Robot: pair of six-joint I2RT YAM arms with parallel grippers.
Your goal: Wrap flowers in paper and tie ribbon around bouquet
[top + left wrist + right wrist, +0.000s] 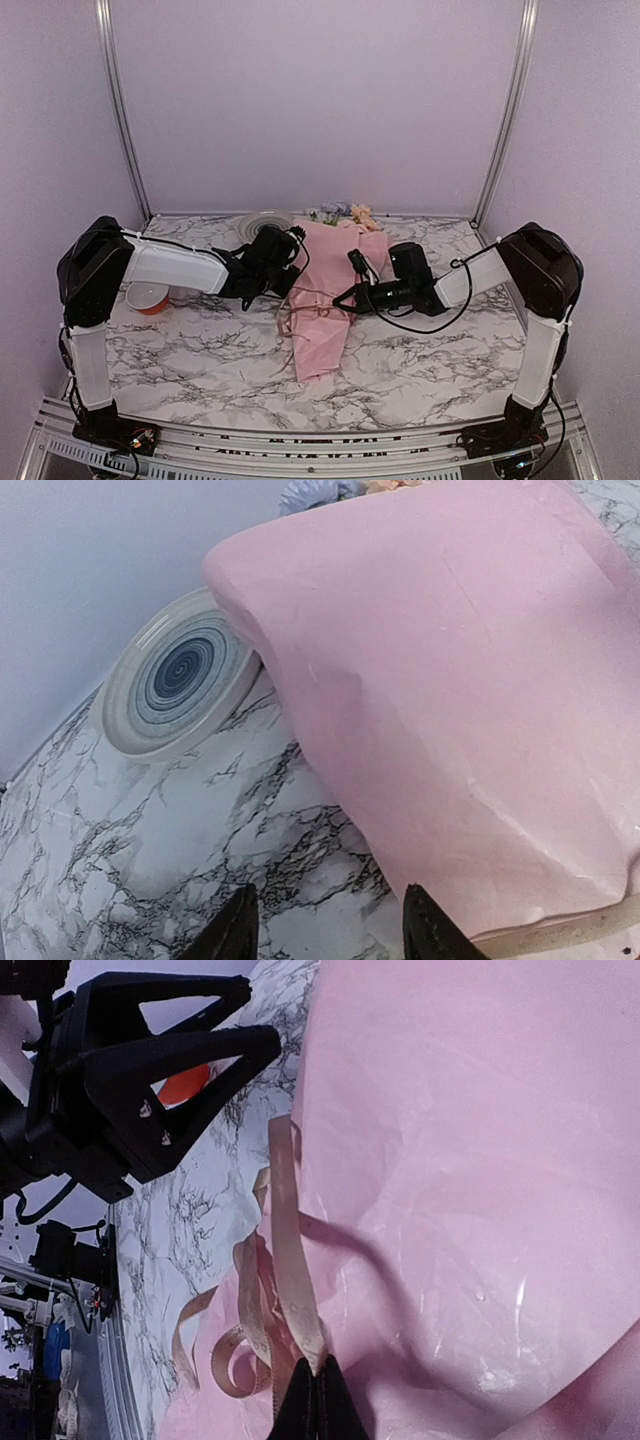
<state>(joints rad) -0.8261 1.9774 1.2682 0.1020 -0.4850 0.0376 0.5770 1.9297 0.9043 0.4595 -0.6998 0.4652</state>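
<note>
Near the counter's (pixel 200 350) left edge, beside your left arm, sits a small orange-red bowl (pixel 150 297). Your left pincer (pixel 330 910) hovers low over the marble, its two black fingers standing apart with only bare counter between them. It is just beside the left flank of the bouquet (pixel 325 300), and whether it touches the bundle cannot be told.

Against the counter's far edge, left of centre, lies a round plate (pixel 175 675) with blue concentric rings. The bundle's rounded shoulder overlaps its rim in the left wrist view.

The bouquet lies at the middle of the counter. Its wide end points toward the far edge and its narrow end toward the near edge. The pink paper (pixel 470 700) is creased and glossy, and the flowers (pixel 345 213) show at the far end, with pale bluish and peach blooms.

The tan ribbon (pixel 285 1230) lies on the bouquet's left side and on the counter beside it. It curls in loose loops there, and one strand rises taut across the paper. Your right pincer (pixel 315 1400), reaching in from the right over the bundle, is closed tight, with that strand pinched between its fingertips.
</note>
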